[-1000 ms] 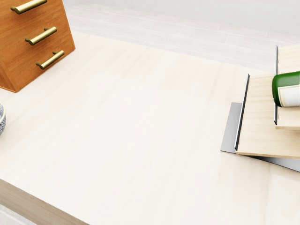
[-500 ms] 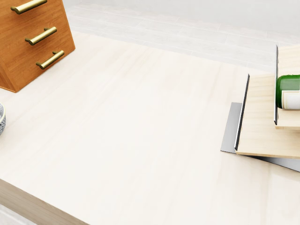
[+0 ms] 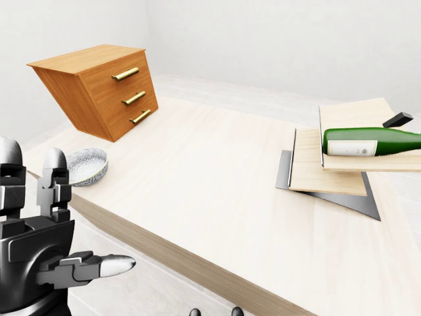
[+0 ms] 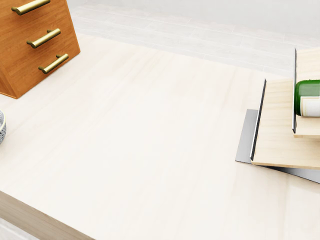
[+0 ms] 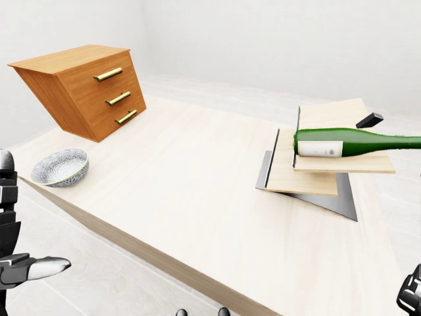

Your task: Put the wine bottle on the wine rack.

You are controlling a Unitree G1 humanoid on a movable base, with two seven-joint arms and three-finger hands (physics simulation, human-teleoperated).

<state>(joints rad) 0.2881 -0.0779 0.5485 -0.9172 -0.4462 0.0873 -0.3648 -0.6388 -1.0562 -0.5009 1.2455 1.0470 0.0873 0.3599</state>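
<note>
The wine bottle (image 5: 355,142) lies on its side on the upper shelf of the wine rack (image 5: 309,172), well apart from the left hand (image 3: 39,257) and up to its right. That hand hangs empty off the table's (image 3: 197,191) near edge, fingers spread (thumb out), below the patterned bowl (image 3: 87,165). Only a corner of the right hand (image 5: 411,295) shows, so I cannot tell its state.

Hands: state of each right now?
Left robot hand: open, empty.
Right robot hand: only a sliver at the edge, cannot tell.
</note>
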